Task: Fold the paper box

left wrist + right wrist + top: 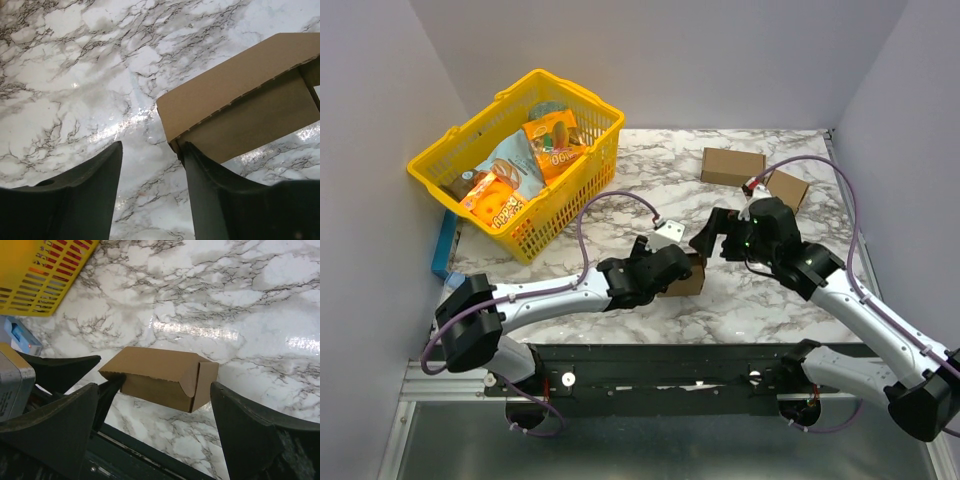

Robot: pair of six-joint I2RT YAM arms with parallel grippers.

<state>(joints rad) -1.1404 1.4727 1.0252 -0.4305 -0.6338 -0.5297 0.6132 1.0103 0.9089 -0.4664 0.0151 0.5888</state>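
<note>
My left gripper [151,147] is released, one finger just touching a corner of the open-ended paper box [160,377], which sits by the middle of the marble table's [750,310] near edge, between the wide-spread, non-touching fingers of my right gripper [155,390]; print on the snack packets [510,175] in the yellow basket [565,195] is unreadable.

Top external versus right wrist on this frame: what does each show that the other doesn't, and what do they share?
Top only: a long cuboid and a squarish one far right, and snack packs in the basket. Right wrist only: the untucked end flap of the box, seen between the fingers of the open right gripper. Both: the box, the yellow basket, the marble table.
</note>
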